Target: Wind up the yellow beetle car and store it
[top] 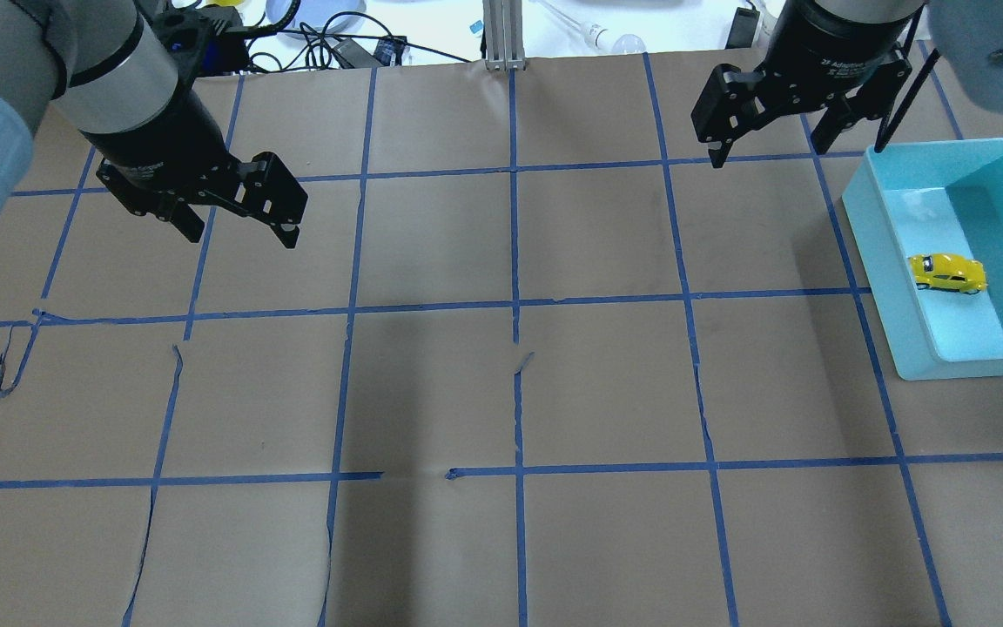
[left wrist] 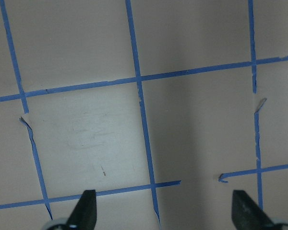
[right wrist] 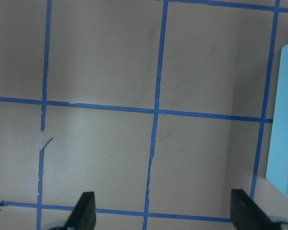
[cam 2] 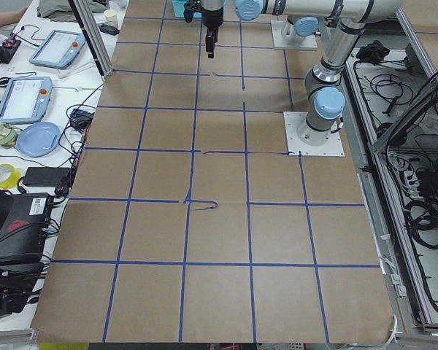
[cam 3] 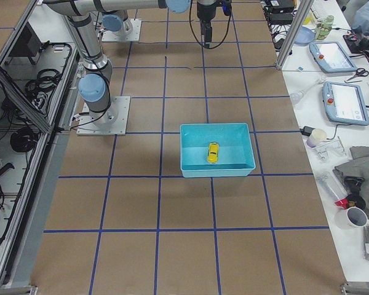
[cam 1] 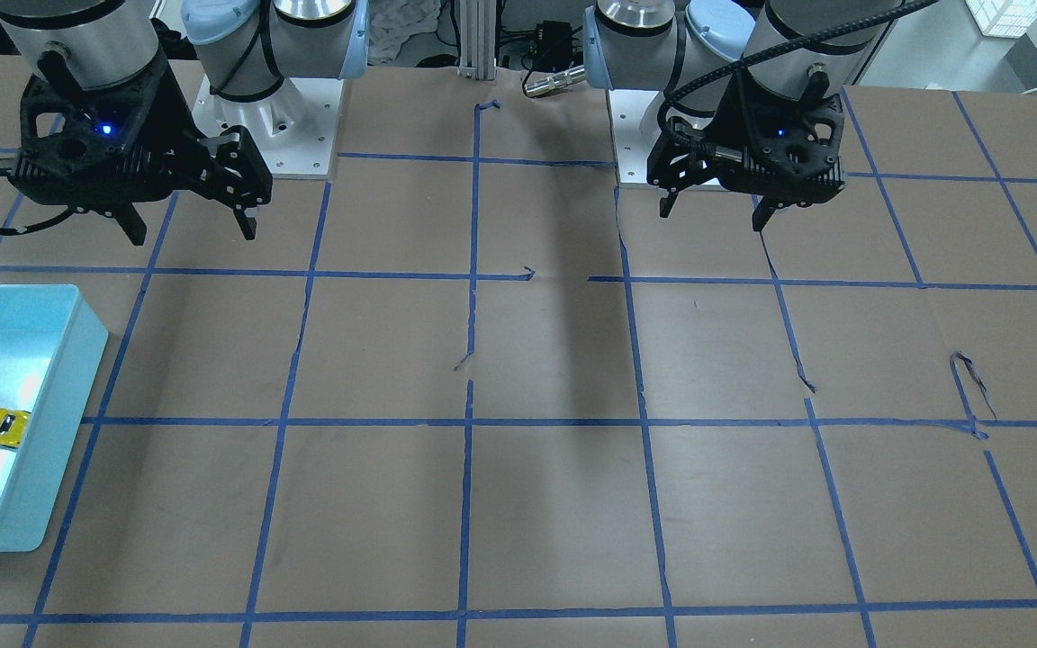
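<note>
Left arm [cam 1: 834,67] and right arm [cam 1: 77,40]: silver-grey tubes, pale blue joint caps [cam 1: 221,22], white base plates [cam 1: 298,135] with small screws. Left gripper [cam 1: 714,216] and right gripper [cam 1: 193,232]: matt black, two slim fingers [cam 1: 247,220] each, under black ribbed wrist housings [cam 1: 77,157] bearing a blue light [cam 1: 105,129]. White lettering [top: 845,63] rings the right collar. Black corrugated cable [cam 1: 752,58] runs along the left wrist.
</note>
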You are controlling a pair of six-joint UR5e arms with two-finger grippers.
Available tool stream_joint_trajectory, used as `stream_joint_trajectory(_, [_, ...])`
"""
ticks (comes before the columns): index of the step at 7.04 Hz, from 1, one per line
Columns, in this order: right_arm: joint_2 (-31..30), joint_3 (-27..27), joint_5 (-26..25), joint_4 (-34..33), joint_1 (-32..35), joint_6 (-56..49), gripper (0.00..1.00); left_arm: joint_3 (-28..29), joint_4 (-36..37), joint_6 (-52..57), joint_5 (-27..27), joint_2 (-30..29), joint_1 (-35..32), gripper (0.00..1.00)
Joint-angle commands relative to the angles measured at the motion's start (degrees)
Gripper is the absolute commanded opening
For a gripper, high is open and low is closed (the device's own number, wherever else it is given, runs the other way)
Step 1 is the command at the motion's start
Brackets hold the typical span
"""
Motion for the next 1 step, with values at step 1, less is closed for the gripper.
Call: stream_joint_trajectory(1, [-0.16,0.09,0.10,-0.06,0.00,-0.05,1.00,0.18,-0.07,-1.25,-0.68,-0.78,-0.07,1.00])
